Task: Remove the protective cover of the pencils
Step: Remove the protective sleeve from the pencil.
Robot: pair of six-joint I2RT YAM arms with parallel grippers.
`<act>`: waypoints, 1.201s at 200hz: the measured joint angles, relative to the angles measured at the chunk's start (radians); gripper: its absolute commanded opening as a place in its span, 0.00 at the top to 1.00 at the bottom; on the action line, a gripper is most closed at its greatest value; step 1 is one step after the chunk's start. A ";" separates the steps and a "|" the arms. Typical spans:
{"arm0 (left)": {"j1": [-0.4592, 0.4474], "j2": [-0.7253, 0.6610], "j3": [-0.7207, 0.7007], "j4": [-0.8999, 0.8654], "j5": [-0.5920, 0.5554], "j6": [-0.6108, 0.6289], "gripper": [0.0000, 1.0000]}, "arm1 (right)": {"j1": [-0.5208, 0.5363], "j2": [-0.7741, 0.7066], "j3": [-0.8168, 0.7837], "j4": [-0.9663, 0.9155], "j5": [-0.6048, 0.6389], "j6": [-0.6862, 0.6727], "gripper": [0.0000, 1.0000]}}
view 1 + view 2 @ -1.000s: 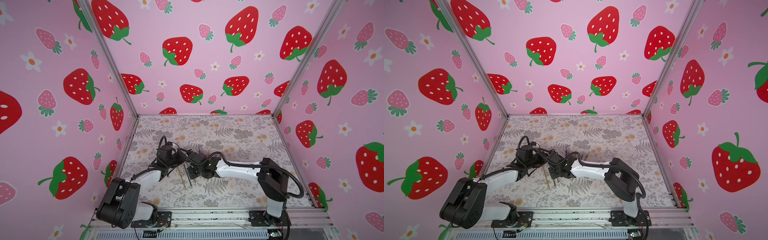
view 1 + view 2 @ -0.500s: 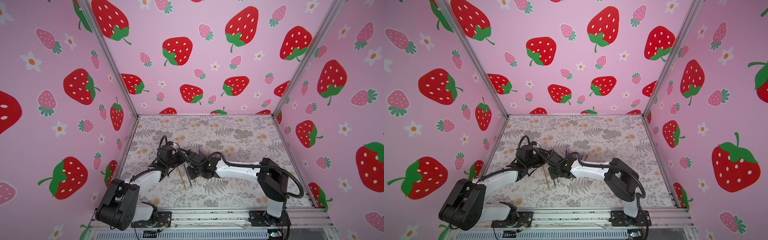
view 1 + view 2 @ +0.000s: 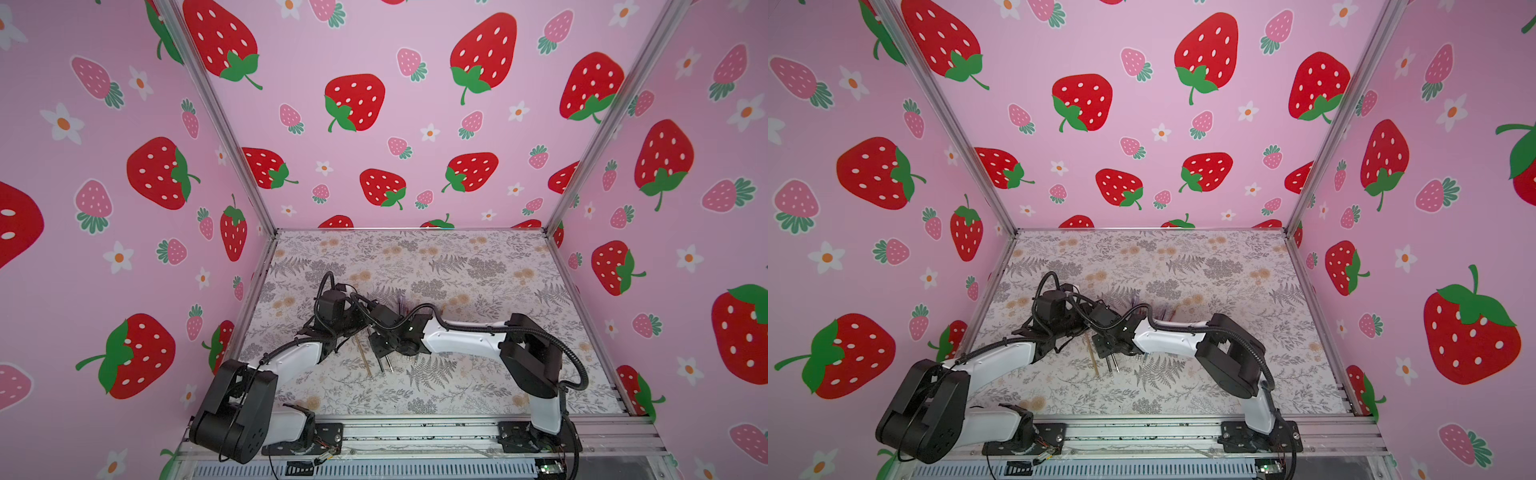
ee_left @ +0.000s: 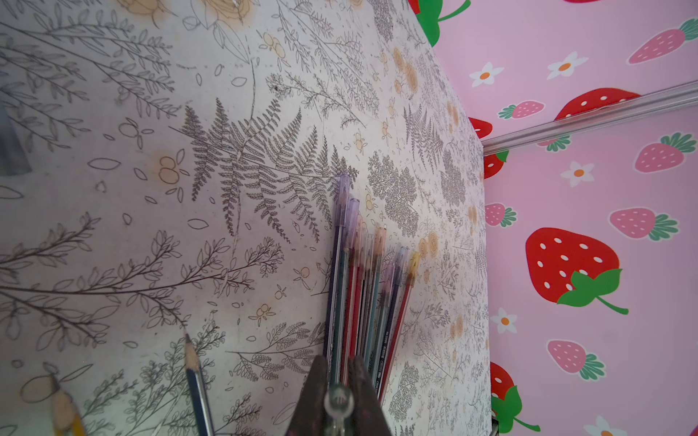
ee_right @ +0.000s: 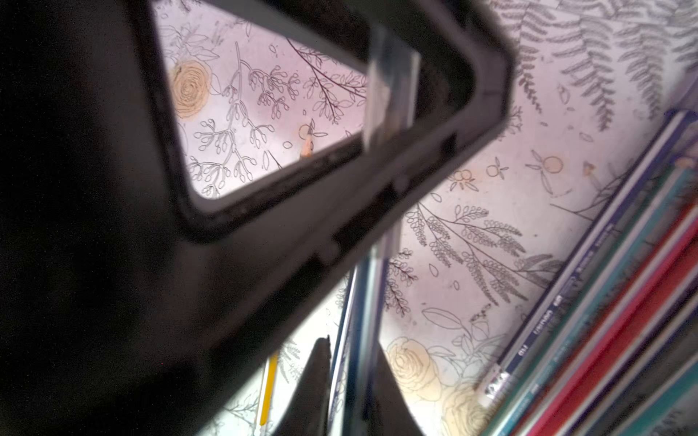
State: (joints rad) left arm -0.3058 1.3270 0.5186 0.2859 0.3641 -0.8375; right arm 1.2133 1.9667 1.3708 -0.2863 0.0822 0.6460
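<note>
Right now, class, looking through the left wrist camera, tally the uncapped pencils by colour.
blue pencil: 1
yellow pencil: 1
Total: 2

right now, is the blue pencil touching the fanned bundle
No, the left wrist view shows the blue pencil apart from the bundle, bare table between.

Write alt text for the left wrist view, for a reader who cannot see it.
The left pincer, shut on a small clear piece, sits over the near end of a fanned bundle of thin capped pencils lying on a floral table. A loose sharpened pencil lies beside them.
</note>
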 measured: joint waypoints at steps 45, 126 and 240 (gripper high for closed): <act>0.000 -0.013 0.000 -0.013 -0.016 -0.002 1.00 | -0.003 0.000 0.000 0.002 0.004 0.006 1.00; 0.000 -0.047 0.012 -0.077 -0.050 0.004 1.00 | 0.000 -0.006 -0.022 0.048 0.002 0.003 1.00; 0.013 -0.057 0.088 -0.186 -0.036 0.032 1.00 | 0.010 -0.048 -0.077 0.131 0.034 -0.010 1.00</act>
State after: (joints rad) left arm -0.2924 1.2701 0.6064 0.1001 0.3283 -0.8055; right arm 1.2232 1.9186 1.2942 -0.1555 0.1162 0.6361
